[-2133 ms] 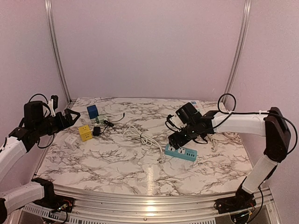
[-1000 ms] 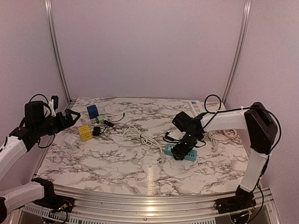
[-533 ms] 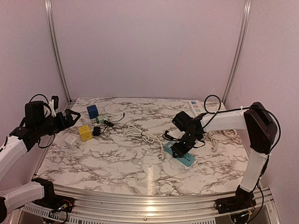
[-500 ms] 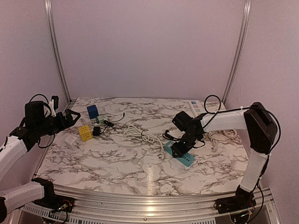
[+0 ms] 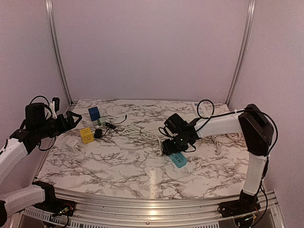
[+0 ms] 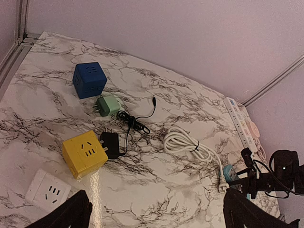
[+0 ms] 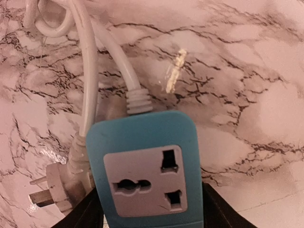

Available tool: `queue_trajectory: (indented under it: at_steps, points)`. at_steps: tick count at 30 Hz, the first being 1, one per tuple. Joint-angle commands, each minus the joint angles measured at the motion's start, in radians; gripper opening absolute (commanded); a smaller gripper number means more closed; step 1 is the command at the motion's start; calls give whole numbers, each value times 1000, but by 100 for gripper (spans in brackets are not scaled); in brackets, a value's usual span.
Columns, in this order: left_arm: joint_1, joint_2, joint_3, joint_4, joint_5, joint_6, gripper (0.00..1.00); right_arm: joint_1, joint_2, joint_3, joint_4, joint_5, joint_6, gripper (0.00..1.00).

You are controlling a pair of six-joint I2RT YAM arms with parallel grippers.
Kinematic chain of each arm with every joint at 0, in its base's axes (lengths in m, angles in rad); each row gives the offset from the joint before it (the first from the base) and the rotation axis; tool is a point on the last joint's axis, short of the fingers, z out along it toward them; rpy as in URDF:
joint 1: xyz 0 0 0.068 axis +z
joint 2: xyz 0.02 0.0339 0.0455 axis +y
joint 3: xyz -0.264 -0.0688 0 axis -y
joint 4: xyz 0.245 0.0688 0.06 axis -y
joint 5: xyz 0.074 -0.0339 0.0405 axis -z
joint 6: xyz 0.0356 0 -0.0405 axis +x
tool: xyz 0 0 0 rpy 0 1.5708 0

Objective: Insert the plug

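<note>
The right gripper (image 7: pixel 149 208) pinches the teal power strip (image 7: pixel 142 135) across its flanks, probably to steady its socket (image 7: pixel 146 178) for the white plug (image 7: pixel 50 187), which lies loose on the tabletop (image 7: pixel 247 71) at eight o'clock, while the left gripper (image 5: pixel 71 118) hovers spread wide.

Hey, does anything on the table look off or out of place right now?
Yes: the teal power strip lies askew, straddled by the right claw. Its socket is empty, while the white plug lies loose on the table beside it, prongs pointing away from the strip. Nothing looks spilled or damaged.
</note>
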Motion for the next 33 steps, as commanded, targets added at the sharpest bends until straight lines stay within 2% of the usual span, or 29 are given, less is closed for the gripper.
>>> queue_trajectory:
  at_steps: [1, 8, 21, 27, 33]
  points:
    - [7, -2, -7, 7, 0, 2, 99, 61, 100, 88, 35, 82, 118, 66]
    - [7, -2, -5, 3, -8, 4, 99, 86, 62, 78, 92, 34, 199, 75]
    - [7, 38, 3, -2, -58, -1, 99, 117, -128, -26, 146, -108, 203, 79]
    - [4, 143, 85, -39, -179, -117, 99, 118, -192, -44, 137, -45, 167, 83]
    - [-42, 345, 246, -10, -306, -149, 99, 117, -278, -99, 164, 55, 153, 97]
